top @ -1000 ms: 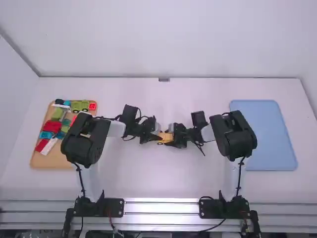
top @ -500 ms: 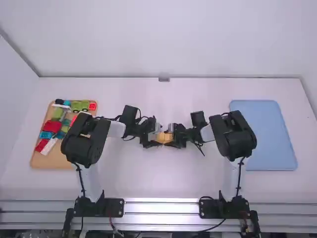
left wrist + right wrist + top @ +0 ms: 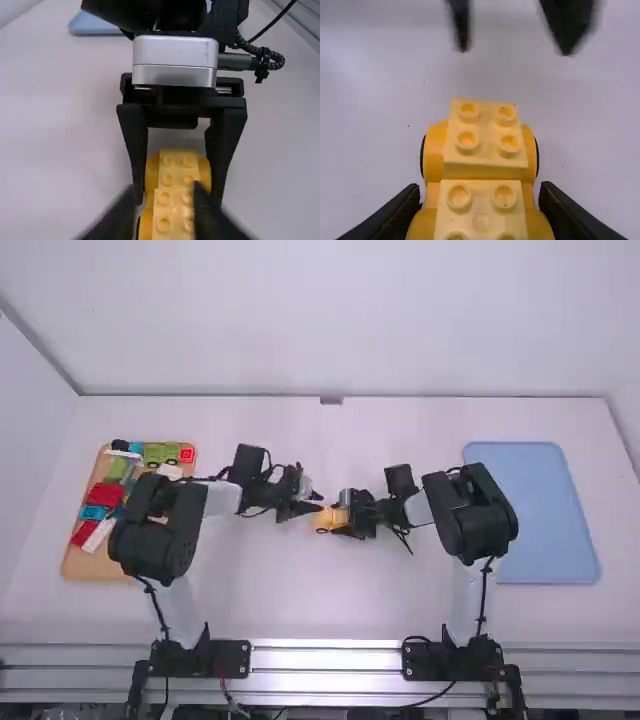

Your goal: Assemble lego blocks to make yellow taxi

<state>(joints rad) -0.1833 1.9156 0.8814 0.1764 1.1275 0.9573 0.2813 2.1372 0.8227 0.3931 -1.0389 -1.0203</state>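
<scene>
**Right gripper (image 3: pixel 338 519) clamped on the yellow taxi (image 3: pixel 485 137), left gripper (image 3: pixel 318 503) close by and unclosed**

Read the high view as a clock face centred on the taxi, with twelve o'clock pointing away from the arm bases. The taxi sits over the middle of the white table (image 3: pixel 330 600), between the two grippers; whether it rests on the tabletop, I cannot tell.

The right gripper comes in from three o'clock, its jaws pressed against the two sides of the taxi. The left gripper is at ten o'clock, very near the taxi, its jaws spread apart with nothing clamped between them.

The taxi shows pale yellow studded tops at two levels, with darker yellow rounded parts on both sides.

Well off at nine o'clock lies a wooden tray (image 3: pixel 100 565) of loose pieces. On the tray's own dial, a black piece (image 3: pixel 120 445) is at twelve, a green block (image 3: pixel 160 453) at one, and a small red block (image 3: pixel 187 455) between one and two. A larger red block (image 3: pixel 104 494) is at ten, a blue block (image 3: pixel 93 512) at nine, and a white strip (image 3: pixel 99 534) at eight.

Well off at three o'clock from the taxi is a light blue tray (image 3: pixel 535 515).
</scene>
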